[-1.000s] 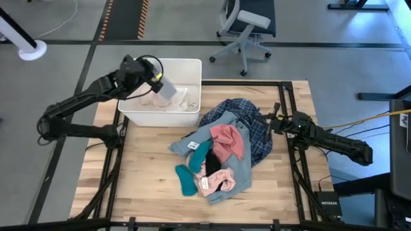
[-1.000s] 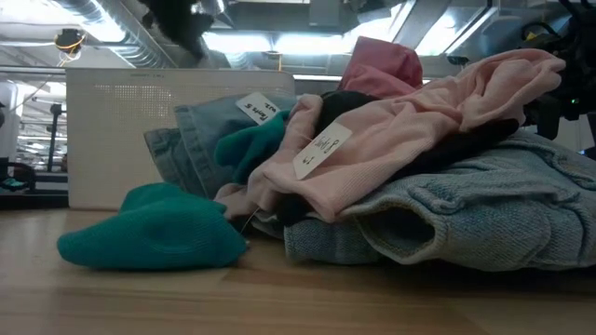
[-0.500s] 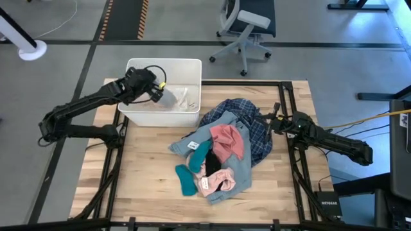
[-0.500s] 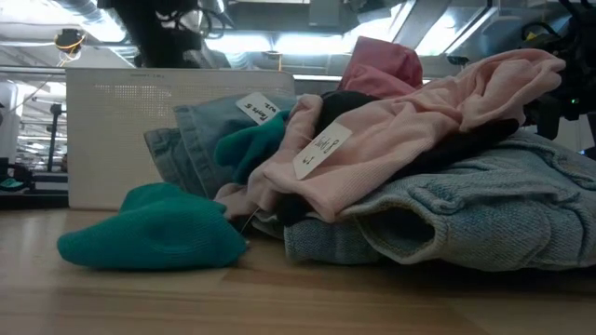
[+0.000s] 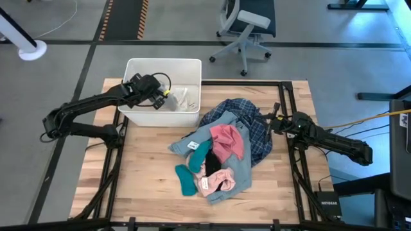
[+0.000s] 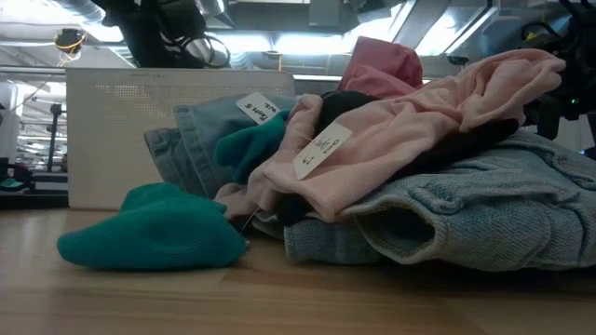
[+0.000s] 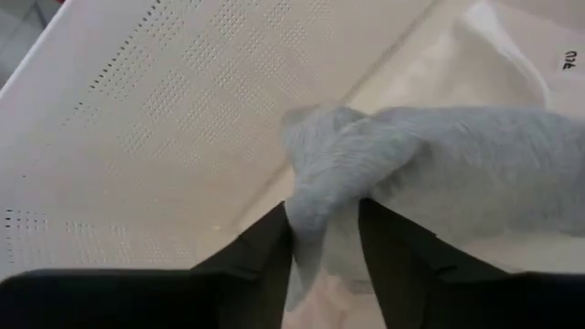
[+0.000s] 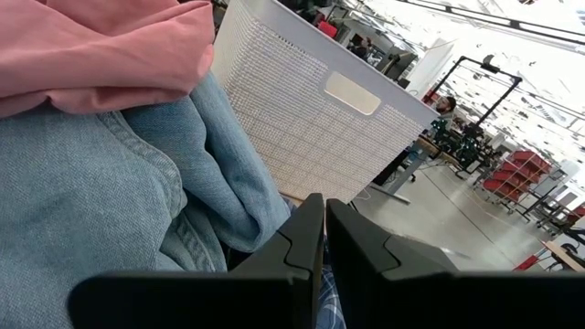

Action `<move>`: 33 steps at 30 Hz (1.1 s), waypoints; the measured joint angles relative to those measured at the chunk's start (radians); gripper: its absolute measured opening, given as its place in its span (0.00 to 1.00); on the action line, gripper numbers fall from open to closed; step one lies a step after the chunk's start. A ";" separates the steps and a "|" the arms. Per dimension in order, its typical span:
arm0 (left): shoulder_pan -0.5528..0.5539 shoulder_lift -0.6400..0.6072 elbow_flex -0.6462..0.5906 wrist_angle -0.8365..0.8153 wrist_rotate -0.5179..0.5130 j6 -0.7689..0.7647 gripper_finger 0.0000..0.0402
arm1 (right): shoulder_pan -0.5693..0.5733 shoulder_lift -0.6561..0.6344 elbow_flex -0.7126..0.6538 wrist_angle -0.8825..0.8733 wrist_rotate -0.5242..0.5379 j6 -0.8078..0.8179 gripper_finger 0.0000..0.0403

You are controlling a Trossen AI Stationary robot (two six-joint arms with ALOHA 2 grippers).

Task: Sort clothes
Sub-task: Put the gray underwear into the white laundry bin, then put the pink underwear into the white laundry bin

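My left gripper [image 5: 160, 96] is inside the white bin [image 5: 131, 115] at the table's far left. It is opening around a grey soft piece [image 5: 169, 101], which also shows in the left wrist view [image 7: 457, 155]. White cloth [image 5: 185, 97] lies in the bin. The pile lies mid-table: light blue denim [image 5: 239, 168], a pink piece [image 5: 228, 140], teal socks [image 5: 186, 181], a small black piece [image 5: 212, 165] and a dark blue plaid shirt [image 5: 255, 128]. My right gripper [image 5: 271, 122] is shut and empty at the plaid shirt's right edge. My left gripper [image 7: 324, 247] has a bunched end of the grey piece [image 7: 315, 196] between its two parted fingers. The fingers slant down into the bin. The rest of the piece reaches out beyond the fingertips, over the bin's floor and the white cloth there.
The bin's perforated wall [image 7: 183, 119] stands close beside my left gripper. In the low view a teal sock [image 6: 154, 233] lies in front of the bin [image 6: 112, 140], with pale pink cloth [image 6: 419, 121] on the denim [image 6: 466, 223]. Bare wood lies at the table's near left.
My left gripper has gone down into the bin with the grey piece, shifting a little toward the table's near edge. The grey piece has sunk with it below the bin's rim. The pile and my right gripper have kept still.
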 joint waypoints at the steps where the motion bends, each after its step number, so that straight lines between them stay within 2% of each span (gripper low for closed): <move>1: 0.000 0.000 0.004 -0.005 0.000 0.003 0.34 | 0.000 0.000 0.000 0.000 0.000 0.000 0.09; 6: -0.001 -0.002 0.045 -0.029 0.001 -0.016 0.43 | 0.000 0.000 0.000 0.000 0.000 0.000 0.09; 12: -0.011 -0.002 0.113 -0.087 0.068 -0.055 0.47 | 0.000 0.000 0.000 0.000 0.000 0.000 0.09; 17: -0.025 -0.002 0.172 -0.097 0.269 -0.119 0.47 | 0.000 0.000 0.000 0.000 0.000 0.000 0.09; 21: -0.047 -0.003 0.213 -0.091 0.360 -0.147 0.47 | 0.000 0.000 0.000 0.000 0.000 0.000 0.09; 33: -0.213 0.004 0.244 0.110 0.454 -0.130 0.46 | 0.000 0.000 0.000 0.000 0.000 0.000 0.09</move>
